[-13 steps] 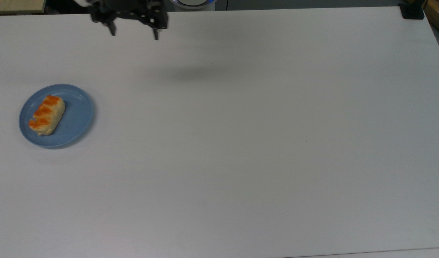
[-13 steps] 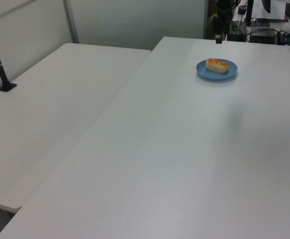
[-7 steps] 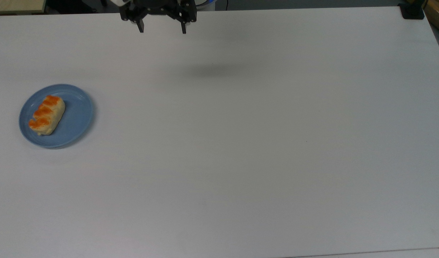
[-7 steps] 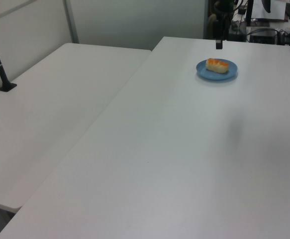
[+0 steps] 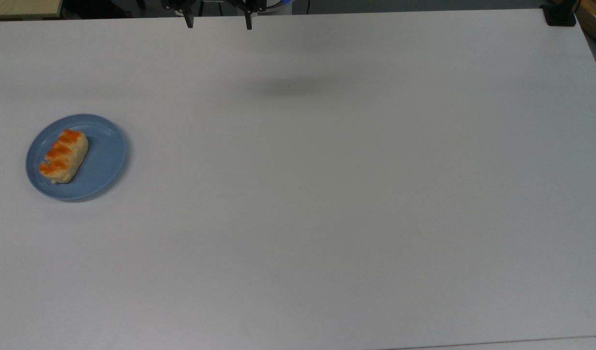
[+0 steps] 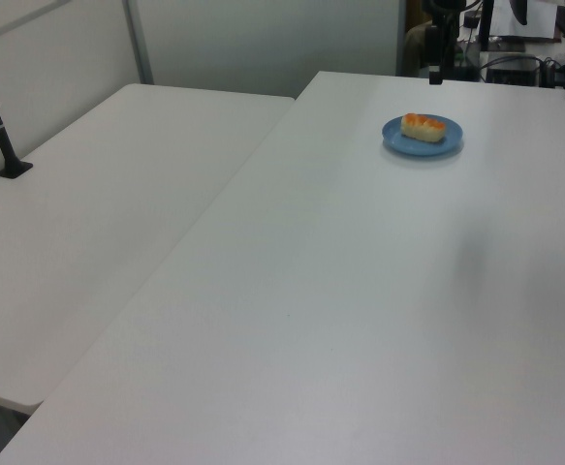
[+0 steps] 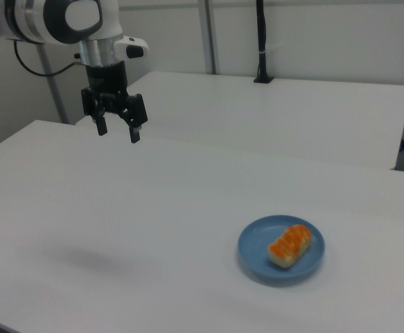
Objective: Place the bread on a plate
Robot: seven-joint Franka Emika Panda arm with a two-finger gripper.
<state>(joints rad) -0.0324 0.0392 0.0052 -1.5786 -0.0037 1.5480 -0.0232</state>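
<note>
Tool (image 7: 118,132): black two-finger unit on the white arm, fingers (image 5: 188,20) spread wide with nothing between them, hanging high above the counter (image 5: 327,194) near its far edge in the top view. Change from a second ago: the tool has travelled toward the top view's right and further up the frame, so that now little more than its two fingertips reach into that view; its soft shadow on the counter has shifted to the right with it. In the right view it sits at the upper left, well apart from the plate. Plate (image 5: 103,160): light blue, round, at the top view's left, lower right in the right view, position unchanged. Bread (image 5: 63,155): pale loaf with three orange-brown bumps, lying flat on the plate, off-centre toward the rim on the top view's left, position unchanged.
</note>
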